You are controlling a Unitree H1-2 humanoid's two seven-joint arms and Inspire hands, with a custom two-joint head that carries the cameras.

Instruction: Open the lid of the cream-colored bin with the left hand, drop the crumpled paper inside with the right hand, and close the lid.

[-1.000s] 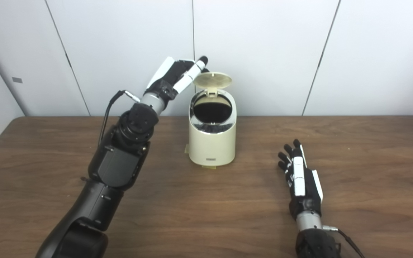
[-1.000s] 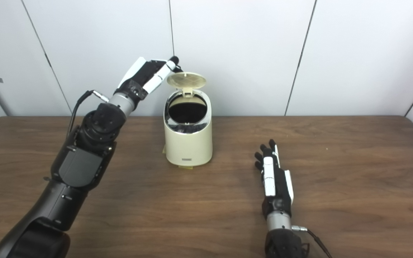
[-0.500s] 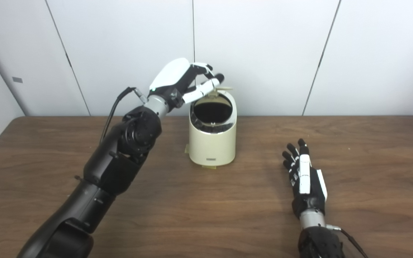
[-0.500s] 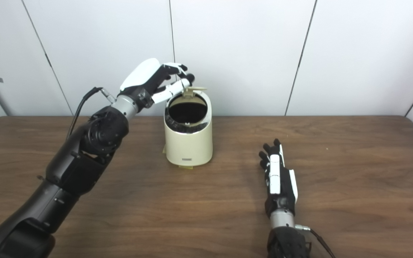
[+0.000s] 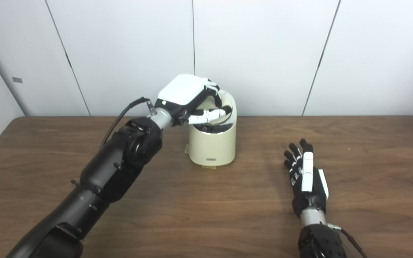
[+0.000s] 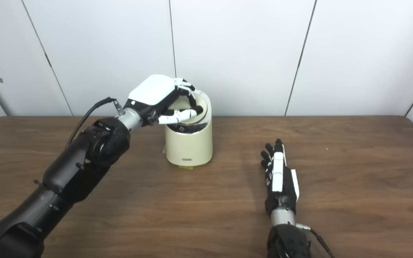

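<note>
The bin (image 5: pixel 212 143) stands on the desk (image 5: pixel 206 215) toward its far edge, a little left of the middle, close before the wall (image 5: pixel 264 53). The left hand (image 5: pixel 188 98) lies over the top of the bin, on its left side, fingers (image 5: pixel 210 114) reaching across the lid (image 6: pixel 197 107), its arm coming in from the near left. The right hand (image 5: pixel 306 177) is held above the desk to the right of the bin and nearer, well apart from it, fingers pointing away.

A brown wood-grain table (image 5: pixel 206 215) spreads beneath both hands. Behind them rises a wall of pale grey-white panels (image 5: pixel 264 53) split by thin dark seams, with a small grey rectangular plate (image 5: pixel 17 80) far left.
</note>
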